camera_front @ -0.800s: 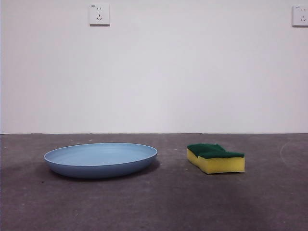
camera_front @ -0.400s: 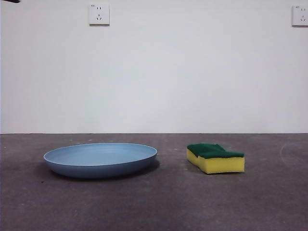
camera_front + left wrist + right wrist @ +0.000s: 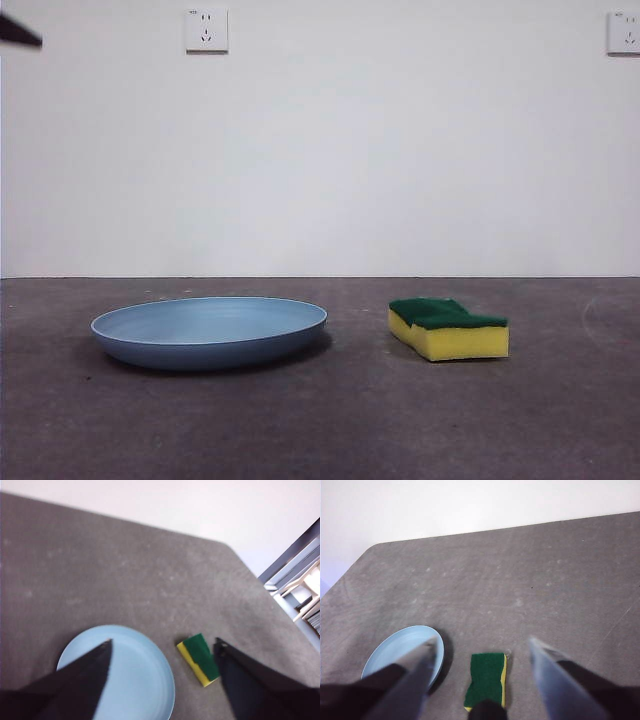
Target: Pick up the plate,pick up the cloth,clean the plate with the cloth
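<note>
We're looking across the grey table (image 3: 330, 420) and both task things are lying untouched: the light blue plate (image 3: 209, 331) is sitting flat, and the sponge (image 3: 447, 329), yellow with its green scouring side up, is resting well apart from it at the plate's three o'clock in the front view. A black arm tip (image 3: 18, 31) is showing at the top corner, around ten o'clock.

From the wrist cameras, we're seeing the left gripper (image 3: 162, 650) hanging high above the table with its jaws spread wide, the plate (image 3: 131, 675) partly beneath one jaw and the sponge (image 3: 199, 659) between them. The right gripper (image 3: 482, 647) is hovering high too, jaws wide apart, with the sponge (image 3: 486, 678) lying between them and the plate (image 3: 402, 647) off to one side.

We're judging this as the approach, nothing grasped yet. To lift that shallow plate well, we're wanting the left gripper coming down at the rim, one jaw inside, one outside, because the flat centre is offering no hold. The sponge should be squeezing softly, so the right gripper should be closing across its waisted sides.
</note>
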You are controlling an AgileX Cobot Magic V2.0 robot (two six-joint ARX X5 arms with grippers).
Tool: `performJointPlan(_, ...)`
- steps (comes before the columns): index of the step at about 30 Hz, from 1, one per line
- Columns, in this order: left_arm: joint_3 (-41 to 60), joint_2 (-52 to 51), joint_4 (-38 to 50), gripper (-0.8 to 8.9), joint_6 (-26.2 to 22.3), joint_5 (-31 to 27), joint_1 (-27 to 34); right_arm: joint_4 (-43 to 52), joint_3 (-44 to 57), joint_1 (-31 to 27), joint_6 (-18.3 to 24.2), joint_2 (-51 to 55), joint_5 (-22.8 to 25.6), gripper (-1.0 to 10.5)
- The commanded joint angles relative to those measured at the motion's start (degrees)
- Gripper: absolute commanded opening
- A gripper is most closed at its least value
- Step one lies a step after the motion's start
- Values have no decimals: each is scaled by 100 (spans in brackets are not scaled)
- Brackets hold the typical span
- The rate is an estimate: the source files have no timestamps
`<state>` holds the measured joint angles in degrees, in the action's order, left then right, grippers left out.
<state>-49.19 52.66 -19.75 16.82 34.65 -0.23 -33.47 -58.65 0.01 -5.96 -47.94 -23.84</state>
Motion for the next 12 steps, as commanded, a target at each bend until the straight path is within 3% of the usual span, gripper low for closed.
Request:
performJointPlan(1, -13, 400, 77, 440, -15, -103, -109, 17, -13, 4, 22, -4, 7, 567)
performJointPlan(6, -411, 1285, -155, 439, -542, -660, -280, 17, -13, 4, -101, -7, 11, 563)
performJointPlan(12, -1294, 2612, -1045, 439, -1123, -1482, -474, 2, -13, 7, -229, -4, -11, 563)
